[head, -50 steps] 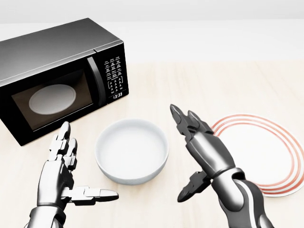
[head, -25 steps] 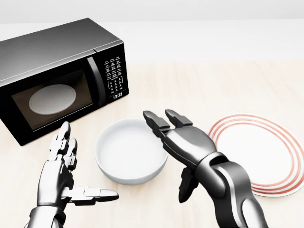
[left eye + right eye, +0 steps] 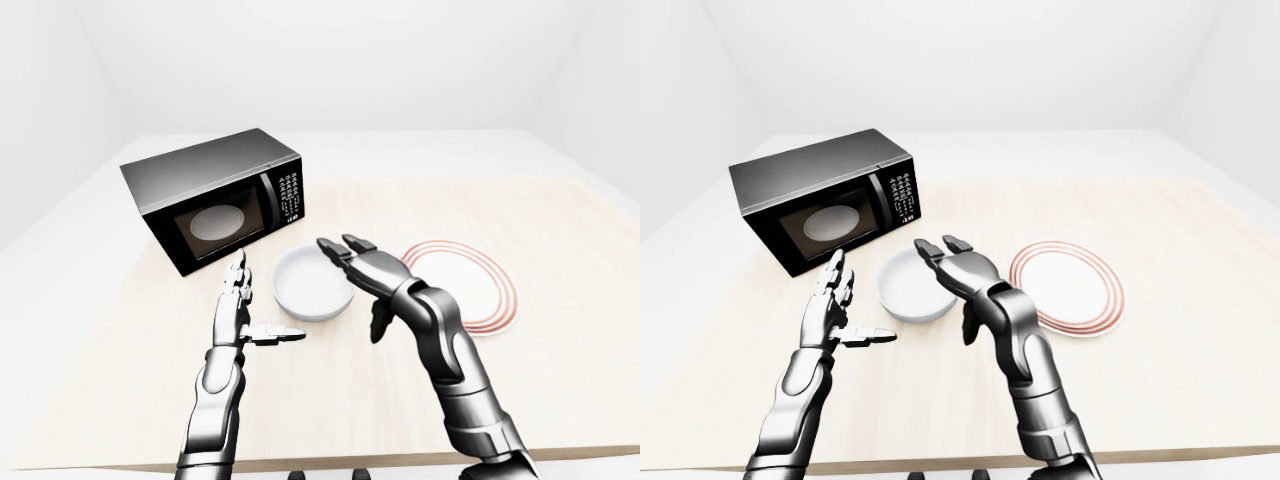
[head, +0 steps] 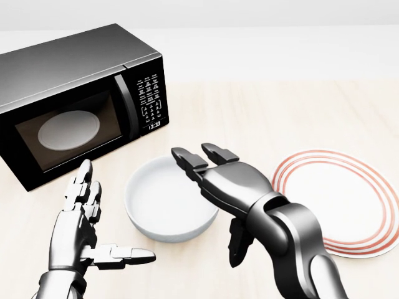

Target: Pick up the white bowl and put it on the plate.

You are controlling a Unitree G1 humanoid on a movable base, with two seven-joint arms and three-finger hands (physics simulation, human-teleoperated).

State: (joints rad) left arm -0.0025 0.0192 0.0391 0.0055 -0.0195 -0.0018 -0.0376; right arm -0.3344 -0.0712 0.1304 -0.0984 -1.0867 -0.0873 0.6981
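White bowl (image 4: 167, 200) sits on the table (image 4: 262, 112), just right of and below the microwave (image 4: 75, 93) in the head view, with the plate (image 4: 349, 205) near on its right, apart from it. Bowl is round, smooth, glossy white, thick rounded rim, shallow, empty. Step in hand, as I judge it: reach and grasp, not yet gripped. Right hand (image 4: 215, 180) hangs over the bowl's right rim, palm turned down and left, two fingers (image 4: 187, 159) spread out above the bowl's inside, thumb hanging below beside the outer wall. Fingers are splayed, nothing held; whether any touch the rim I cannot tell.

Next move likely calls for lowering so fingers go inside the rim and the thumb presses the outer wall, then pinching; the slick curved wall may slip, so the grip wants to be firm before lifting and carrying right to the plate.

Left hand (image 4: 78, 227) is to the bowl's left, apart from it, palm facing right, fingers straight, thumb stuck out toward the bowl, empty.

Plate: flat, white, round, thin red concentric rings near the edge. Microwave: boxy, black, glossy door with a pale oval showing through the window, keypad at right. Table: pale wood-look, matte.
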